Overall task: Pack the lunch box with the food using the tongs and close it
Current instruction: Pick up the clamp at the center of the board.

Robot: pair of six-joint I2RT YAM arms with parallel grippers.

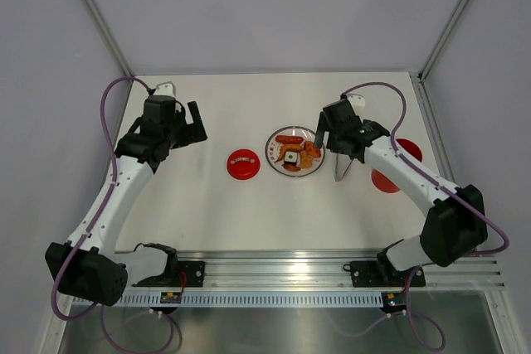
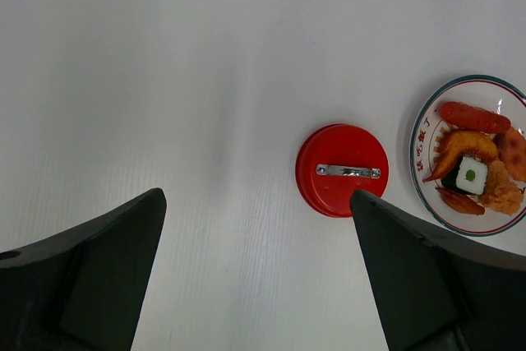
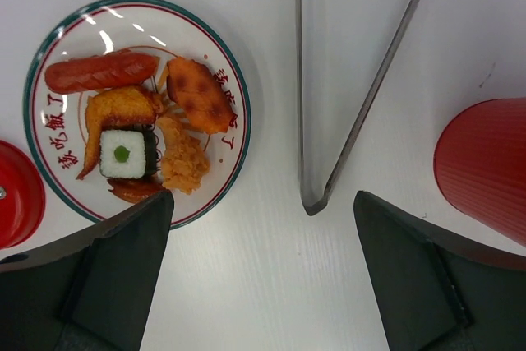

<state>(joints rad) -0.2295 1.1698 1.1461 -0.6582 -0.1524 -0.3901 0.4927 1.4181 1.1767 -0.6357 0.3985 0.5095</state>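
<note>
At the right edge of the right wrist view stands the red lunch box (image 3: 485,166), uncovered and only partly in frame. Its flat red lid (image 2: 342,170), metal handle up, lies on the white counter (image 2: 164,80) at the far side of the plate (image 3: 39,88), close to the rim but apart from it. All the food sits on that plate: a red sausage (image 3: 100,71), orange-brown fried pieces (image 3: 197,94) and a black-and-white roll (image 3: 122,154). Grey tongs (image 3: 359,111) lie flat between plate and lunch box, joined end toward the bottom of the frame, arms spreading to the top. Over them hangs the right claw (image 3: 263,285), jaws spread wide, gripping nothing. Left of the lid, the left claw (image 2: 256,285) is likewise wide apart and empty above bare counter.
</note>
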